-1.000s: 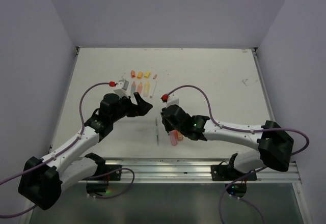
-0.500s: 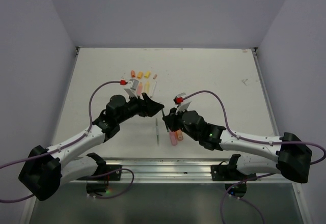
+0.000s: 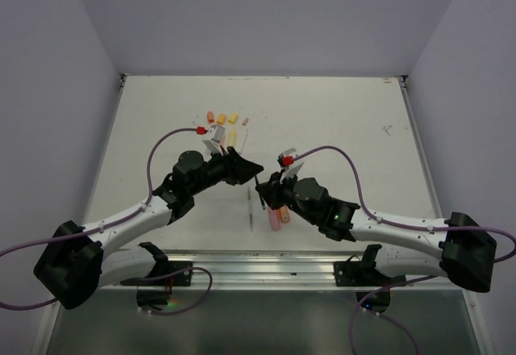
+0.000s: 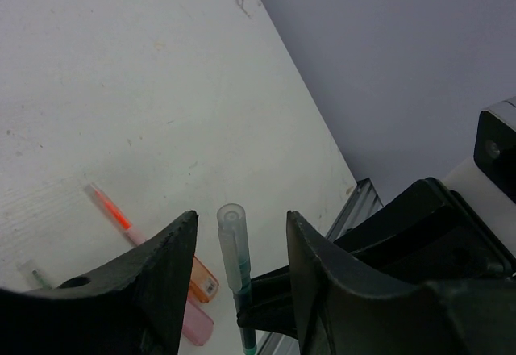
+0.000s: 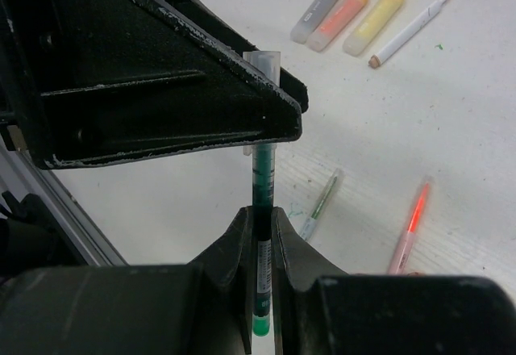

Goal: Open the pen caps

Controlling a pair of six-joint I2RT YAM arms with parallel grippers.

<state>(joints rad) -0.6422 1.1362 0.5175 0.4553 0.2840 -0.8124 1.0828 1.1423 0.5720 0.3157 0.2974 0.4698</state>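
My right gripper [image 5: 260, 211] is shut on the barrel of a thin green pen [image 5: 262, 185] and holds it upright above the table. Its clear pen cap [image 4: 231, 238] stands between the two fingers of my left gripper [image 4: 242, 214]. The jaws are open, with a gap on each side of the cap. From above, the left gripper [image 3: 255, 169] and the right gripper [image 3: 263, 190] meet near the table's middle front. Loose orange and yellow pen caps [image 3: 221, 118] lie at the back. Uncapped highlighters [image 5: 343, 18] and a white pen [image 5: 409, 31] lie in a row just nearer than them.
A pink highlighter [image 3: 274, 220] and an orange one [image 4: 201, 278] lie under the right wrist. A thin green pen [image 5: 320, 204] and a thin orange pen [image 5: 409, 226] lie on the table nearby. The metal rail [image 3: 266, 268] runs along the near edge.
The left arm has swung right and brought its fingers around the cap, and they have narrowed. The right gripper has lifted the green pen up to meet it.
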